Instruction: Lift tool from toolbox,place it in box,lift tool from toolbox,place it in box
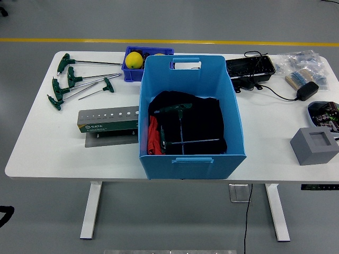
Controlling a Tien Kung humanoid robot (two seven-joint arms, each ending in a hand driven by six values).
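A grey-green tool stand with a row of holes sits left of the blue box. Several green-handled T-wrenches lie loose on the table behind the stand. Inside the box, on black cloth and beside something red, lie two T-handled tools, one with a green handle and one lower down. A small black piece of my left arm shows at the lower left edge, below table level and far from the tools. My right arm is out of view.
A small purple bin holding a yellow fruit stands behind the box. On the right are a black tray, a power adapter with its cable, a plastic bag and a grey block.
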